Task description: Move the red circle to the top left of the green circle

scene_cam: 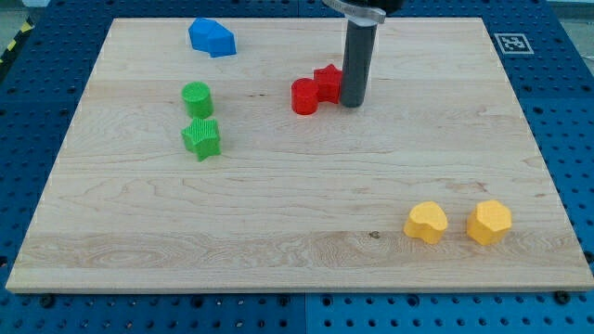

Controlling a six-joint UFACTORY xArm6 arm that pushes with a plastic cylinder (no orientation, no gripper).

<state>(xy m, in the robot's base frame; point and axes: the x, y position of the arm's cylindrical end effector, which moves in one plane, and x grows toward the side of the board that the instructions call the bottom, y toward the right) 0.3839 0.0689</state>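
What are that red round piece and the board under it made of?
The red circle looks like matte plastic, probably 3D-printed: fine ridges line its side. The board looks like pale wood with a smooth finish, showing long grain streaks and a small dark knot. Neither can be confirmed by look alone.

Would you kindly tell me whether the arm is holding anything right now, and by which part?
Nothing is held. My tip only stands beside the red star, on its right in the view; the red circle lies just beyond.
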